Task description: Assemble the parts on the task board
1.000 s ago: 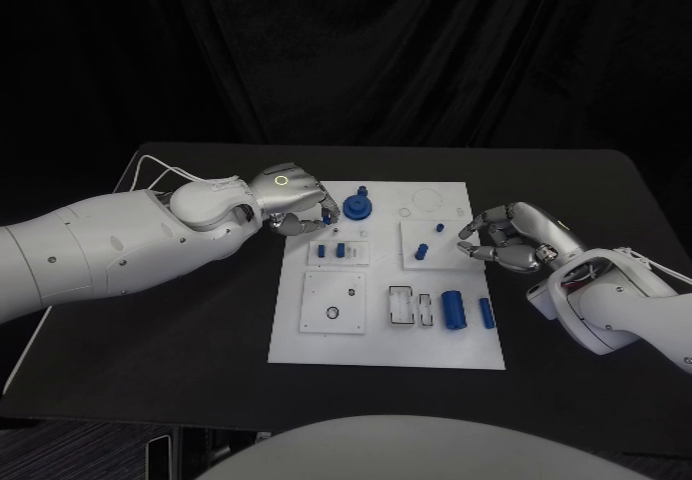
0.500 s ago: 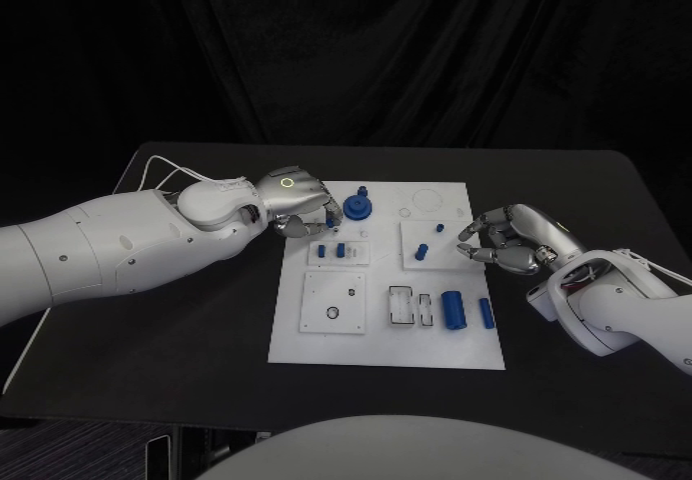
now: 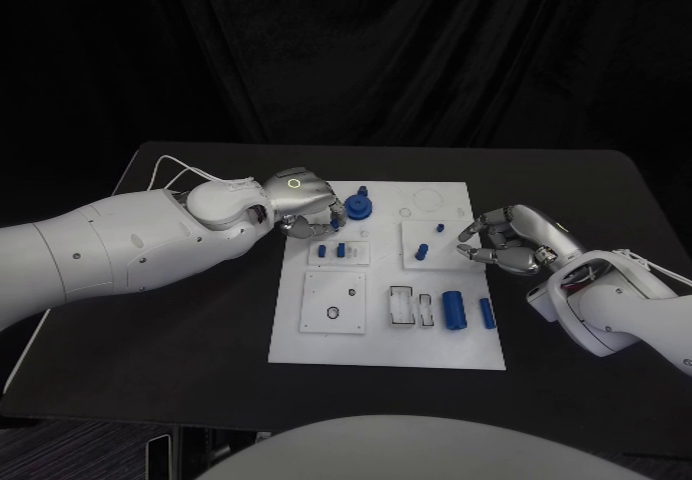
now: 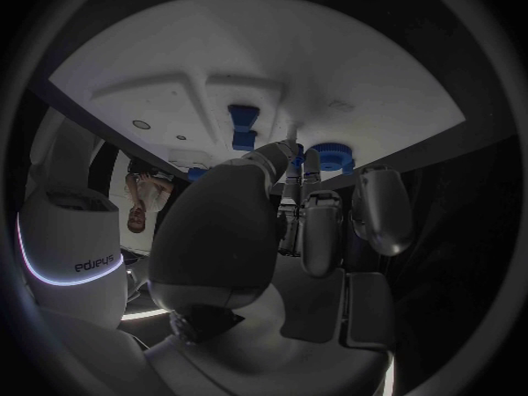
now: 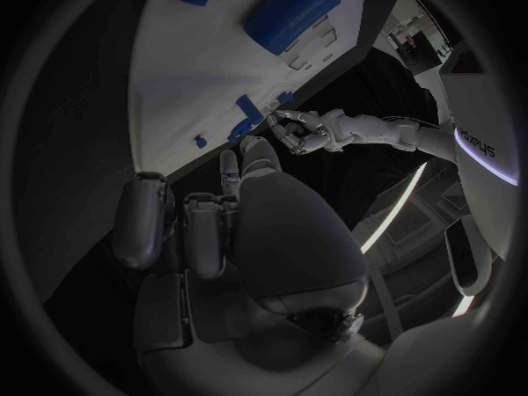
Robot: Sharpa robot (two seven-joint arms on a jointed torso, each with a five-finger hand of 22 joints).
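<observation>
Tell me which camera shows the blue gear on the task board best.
Head view: the blue gear sits whole at the task board's far edge, beside the left hand. Left wrist view shows it partly behind fingers; right wrist view, indistinctly.

parts (image 3: 453,310) on task board (image 3: 387,350), seemingly mid-table (image 3: 188,330)

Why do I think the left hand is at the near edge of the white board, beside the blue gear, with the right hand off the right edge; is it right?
Not quite: in the head view the left hand is at the board's far edge, beside the blue gear. The right hand is off the right edge.
</observation>
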